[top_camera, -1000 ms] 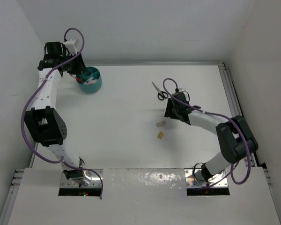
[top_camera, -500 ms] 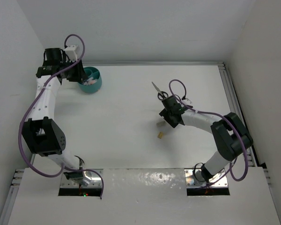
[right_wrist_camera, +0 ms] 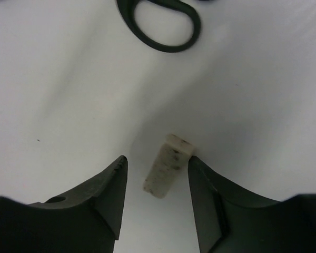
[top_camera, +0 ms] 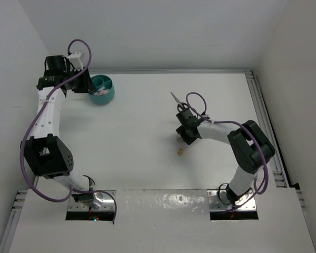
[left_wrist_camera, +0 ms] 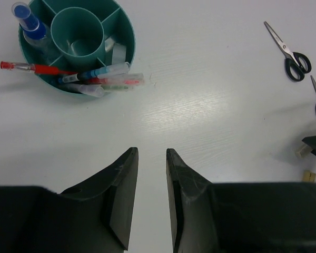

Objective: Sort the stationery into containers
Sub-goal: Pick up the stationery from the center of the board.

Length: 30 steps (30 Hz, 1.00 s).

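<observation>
White eraser (right_wrist_camera: 167, 165) now sits between lowered right jaws, open, 6 o'clock of scissors (right_wrist_camera: 160, 26); left jaws parted, empty, withdrawn from teal cup (left_wrist_camera: 130, 46). Grasp next.

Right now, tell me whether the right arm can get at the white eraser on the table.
Probably yes. The right gripper is low over the table, its open jaws either side of the white eraser, with nothing else between them. The scissors lie beyond it, apart.
</observation>
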Motion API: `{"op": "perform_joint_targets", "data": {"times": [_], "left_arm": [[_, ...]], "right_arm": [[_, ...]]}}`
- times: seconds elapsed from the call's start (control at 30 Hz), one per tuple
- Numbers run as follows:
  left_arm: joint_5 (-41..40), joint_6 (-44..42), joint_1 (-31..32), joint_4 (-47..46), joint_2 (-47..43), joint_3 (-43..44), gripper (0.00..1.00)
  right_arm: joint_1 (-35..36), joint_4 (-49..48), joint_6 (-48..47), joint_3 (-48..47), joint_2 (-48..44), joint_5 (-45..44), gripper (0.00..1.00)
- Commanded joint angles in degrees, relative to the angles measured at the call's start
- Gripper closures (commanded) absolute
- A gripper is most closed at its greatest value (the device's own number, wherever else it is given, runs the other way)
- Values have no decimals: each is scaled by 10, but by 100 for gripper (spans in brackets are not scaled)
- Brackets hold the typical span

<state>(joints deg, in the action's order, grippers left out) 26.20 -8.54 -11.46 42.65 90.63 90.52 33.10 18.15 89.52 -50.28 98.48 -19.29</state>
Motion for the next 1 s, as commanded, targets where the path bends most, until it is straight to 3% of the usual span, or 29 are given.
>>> {"op": "perform_joint_targets", "data": {"times": [0.0, 0.23, 0.4, 0.67, 0.8, 0.97], "left_arm": [[12, 11, -5, -20, -14, 4, 74], [5, 4, -9, -17, -13, 23, 74], [10, 4, -14, -16, -13, 27, 74], [75, -12, -1, -12, -6, 27, 75], [132, -33, 58, 0, 3, 34, 72], [160, -54, 129, 9, 14, 41, 60]], "right_arm": [[-8, -1, -24, -32, 35, 13, 52], [-18, -27, -26, -5, 51, 35, 78], [-24, -59, -101, -2, 58, 40, 100], [0, -248, -445, -33, -3, 95, 100], [11, -249, -523, -125, -8, 88, 100], [19, -298, -502, -252, 14, 78, 100]]}}
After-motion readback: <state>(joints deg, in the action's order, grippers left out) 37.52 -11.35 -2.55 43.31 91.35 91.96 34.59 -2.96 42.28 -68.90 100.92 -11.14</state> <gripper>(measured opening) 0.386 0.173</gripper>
